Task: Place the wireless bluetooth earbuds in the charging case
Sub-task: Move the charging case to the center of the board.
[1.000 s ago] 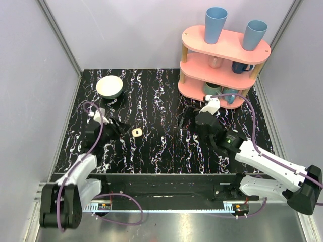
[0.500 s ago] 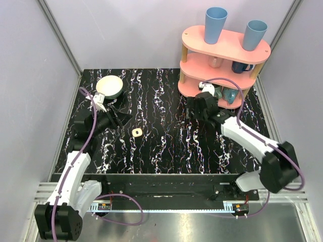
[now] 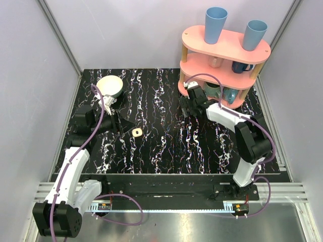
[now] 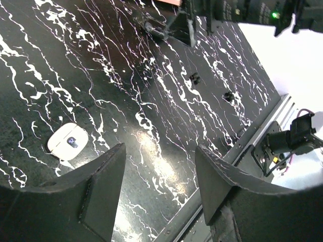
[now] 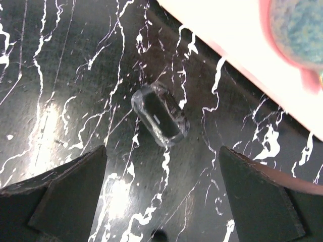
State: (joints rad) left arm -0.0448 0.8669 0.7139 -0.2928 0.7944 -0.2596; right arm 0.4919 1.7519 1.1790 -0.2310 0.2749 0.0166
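Charging case (image 3: 136, 132) flat, beside the shelf. Left gripper (image 4: 159, 154) spread, empty, away from it. Right gripper (image 5: 162, 151) spread wide above charging case beside far-right shelf (image 3: 229, 44). Two black earbuds on table.

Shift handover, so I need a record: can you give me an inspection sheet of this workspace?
Surface: black marbled table, no spill seen.
Job's things: case lies flat, below the right gripper; earbuds: two black ones on the table.
Clutter: bowl far left; pink shelf with cups far right.
Grippers: left gripper open, empty; right gripper open, empty.
Cables: purple cables along both arms.
Surroundings: grey walls, metal rail at near edge.
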